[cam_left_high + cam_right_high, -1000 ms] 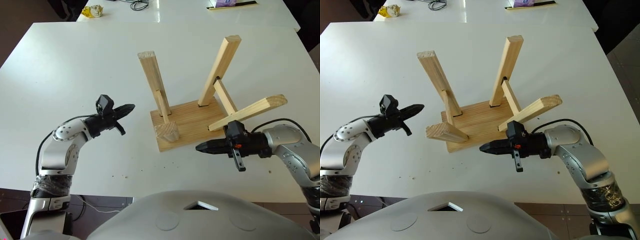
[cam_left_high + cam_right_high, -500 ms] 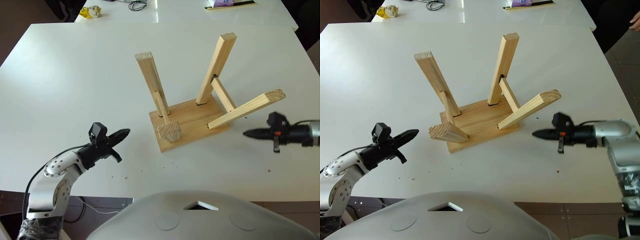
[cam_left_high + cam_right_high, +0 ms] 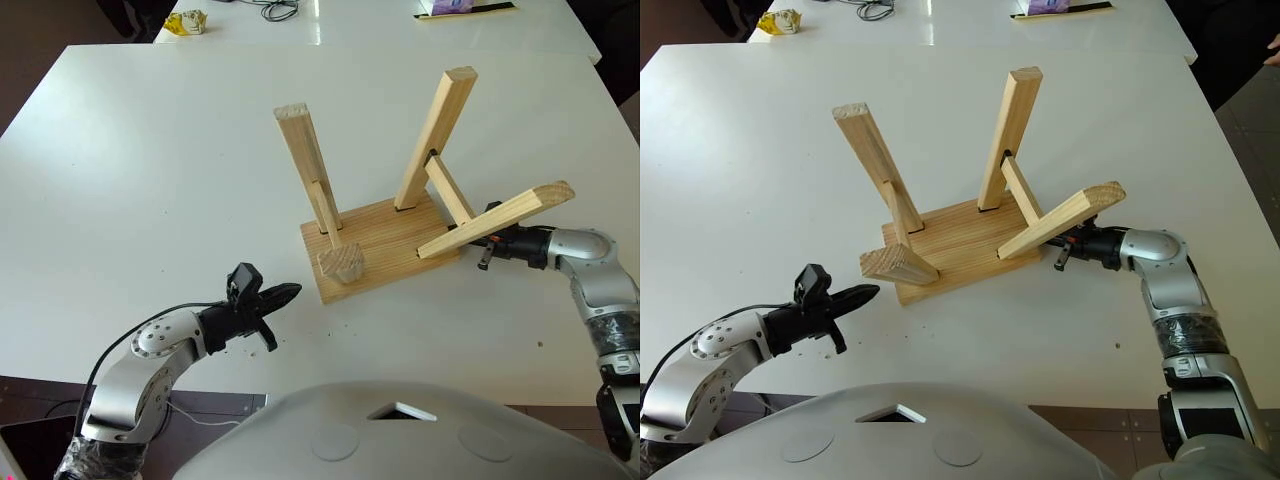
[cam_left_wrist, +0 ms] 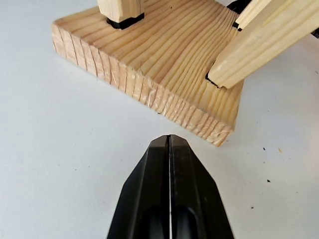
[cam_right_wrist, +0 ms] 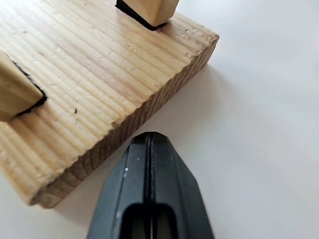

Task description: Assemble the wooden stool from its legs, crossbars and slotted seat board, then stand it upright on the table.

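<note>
The wooden stool lies upside down, its slotted seat board (image 3: pixel 375 245) flat on the white table (image 3: pixel 150 170). Two legs (image 3: pixel 305 160) (image 3: pixel 437 135) rise at the back, and a right leg (image 3: pixel 500 218) slants outward. A short leg end (image 3: pixel 340 265) points at me. Crossbars (image 3: pixel 323 208) (image 3: pixel 450 193) join the legs. My left gripper (image 3: pixel 290 293) is shut and empty, just off the board's front left corner (image 4: pixel 224 134). My right gripper (image 5: pixel 148 135) is shut and empty, its tip close to the board's right edge (image 5: pixel 149 107), under the slanting leg.
The table's front edge (image 3: pixel 200 385) runs just below my left arm. A yellow crumpled object (image 3: pixel 187 22) and cables (image 3: pixel 275 10) lie on a second table behind. Small dark crumbs (image 3: pixel 245 352) dot the surface near the board.
My left gripper has drawn back toward the front edge, then shifted right toward the board's corner. My right gripper swung out right, then came in to the board's right edge. The stool has stayed put.
</note>
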You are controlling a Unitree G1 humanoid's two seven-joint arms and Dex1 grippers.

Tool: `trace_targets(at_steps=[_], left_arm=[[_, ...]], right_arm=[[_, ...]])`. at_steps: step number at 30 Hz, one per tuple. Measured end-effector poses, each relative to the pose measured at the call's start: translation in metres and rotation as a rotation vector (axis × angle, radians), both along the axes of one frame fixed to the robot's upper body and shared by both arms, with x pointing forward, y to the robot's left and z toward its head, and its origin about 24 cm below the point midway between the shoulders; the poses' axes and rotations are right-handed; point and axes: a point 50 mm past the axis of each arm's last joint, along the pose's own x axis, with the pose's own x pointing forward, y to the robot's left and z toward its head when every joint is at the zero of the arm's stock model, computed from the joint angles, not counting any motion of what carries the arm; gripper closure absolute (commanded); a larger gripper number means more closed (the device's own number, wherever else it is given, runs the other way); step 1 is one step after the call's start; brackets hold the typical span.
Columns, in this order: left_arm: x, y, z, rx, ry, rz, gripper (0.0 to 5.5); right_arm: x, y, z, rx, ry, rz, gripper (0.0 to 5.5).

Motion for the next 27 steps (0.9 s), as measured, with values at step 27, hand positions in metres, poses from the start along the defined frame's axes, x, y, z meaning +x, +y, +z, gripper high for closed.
trace_targets(at_steps=[27], left_arm=[[-0.018,0.042,0.01,0.117,-0.018,0.057,5.48]], right_arm=[[-0.071,0.004,0.011,-0.008,0.179,0.103,5.5]])
